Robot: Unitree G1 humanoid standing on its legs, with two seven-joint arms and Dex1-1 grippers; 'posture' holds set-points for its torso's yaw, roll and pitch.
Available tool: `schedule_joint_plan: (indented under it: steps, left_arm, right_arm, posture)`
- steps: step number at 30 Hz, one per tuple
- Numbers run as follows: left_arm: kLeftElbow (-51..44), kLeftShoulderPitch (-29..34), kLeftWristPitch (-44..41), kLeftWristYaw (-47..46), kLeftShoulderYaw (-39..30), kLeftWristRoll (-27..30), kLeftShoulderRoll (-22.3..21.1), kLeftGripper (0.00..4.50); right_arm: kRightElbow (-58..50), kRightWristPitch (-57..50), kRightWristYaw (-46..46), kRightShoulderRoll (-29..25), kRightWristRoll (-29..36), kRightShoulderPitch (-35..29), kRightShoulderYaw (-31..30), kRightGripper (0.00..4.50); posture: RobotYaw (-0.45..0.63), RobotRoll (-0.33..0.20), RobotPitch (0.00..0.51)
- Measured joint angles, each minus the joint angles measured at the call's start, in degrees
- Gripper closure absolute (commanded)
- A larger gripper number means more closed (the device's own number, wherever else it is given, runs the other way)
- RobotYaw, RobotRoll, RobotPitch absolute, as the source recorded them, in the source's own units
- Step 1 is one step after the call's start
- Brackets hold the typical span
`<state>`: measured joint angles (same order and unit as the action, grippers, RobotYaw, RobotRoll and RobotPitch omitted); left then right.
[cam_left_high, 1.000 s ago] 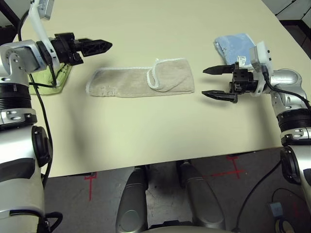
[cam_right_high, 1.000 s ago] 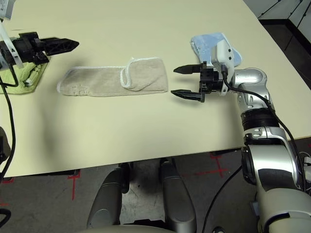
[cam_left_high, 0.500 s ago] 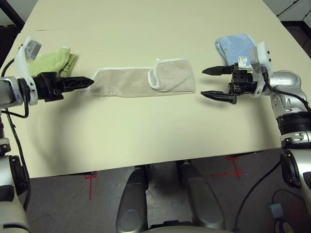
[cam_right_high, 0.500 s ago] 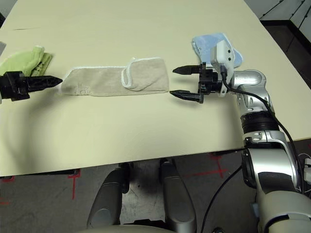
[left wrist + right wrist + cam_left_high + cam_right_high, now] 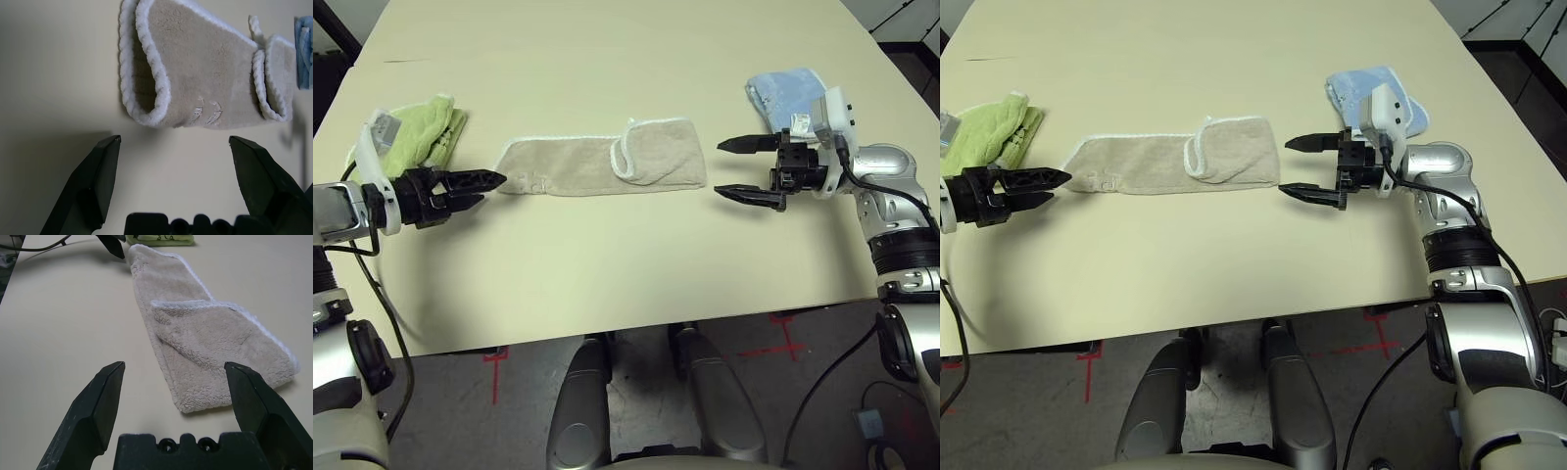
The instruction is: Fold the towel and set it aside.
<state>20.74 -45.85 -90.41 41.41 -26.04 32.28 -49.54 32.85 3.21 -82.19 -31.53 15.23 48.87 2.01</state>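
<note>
Silver forearms, black cables, black-fingered left gripper (image 5: pixel 491 180), right gripper (image 5: pixel 729 167)

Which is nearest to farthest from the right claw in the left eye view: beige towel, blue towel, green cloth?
From the right claw:
1. Blue towel, just behind it at the table's right.
2. Beige towel, centre; near end about as close, hard to call.
3. Green cloth, far left.

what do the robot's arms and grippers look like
Both arms are silver metal with ribbed black rings at the joints and black cables looping alongside. The left gripper and the right gripper each have two black, tapered, pointed fingers on a black base. A white camera housing sits at the right wrist and a similar white mount at the left wrist.
</note>
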Motion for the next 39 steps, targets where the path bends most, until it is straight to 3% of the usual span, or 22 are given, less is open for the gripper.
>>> schedule_joint_plan:
  steps: [13,31,34,39]
  left_arm:
    - [0.7,-3.15,0.06,-6.11,-2.11,-0.01,6.51,0.0]
    - [5.3,-4.56,6.68,-13.62,-6.84,-0.53,8.14,0.0]
    - [5.57,-4.53,7.33,-14.31,-6.95,-0.53,8.14,0.58]
    - [7.14,-4.43,7.6,-14.77,-6.76,-0.49,8.1,2.37]
  right_arm:
    - [-1.08,-0.37,0.29,0.0,0.04,-0.21,-0.1,0.08]
    - [-1.98,-0.71,0.31,-0.06,0.53,-1.0,-0.1,0.08]
    - [-2.07,-0.71,0.31,-0.06,0.53,-1.0,-0.1,0.0]
    - [-2.07,-0.71,0.31,-0.26,0.53,-1.02,-0.1,0.0]
  posture:
    - [0.01,0.0,0.273]
    - [0.01,0.0,0.267]
    - [0.01,0.0,0.267]
    - [0.01,0.0,0.265]
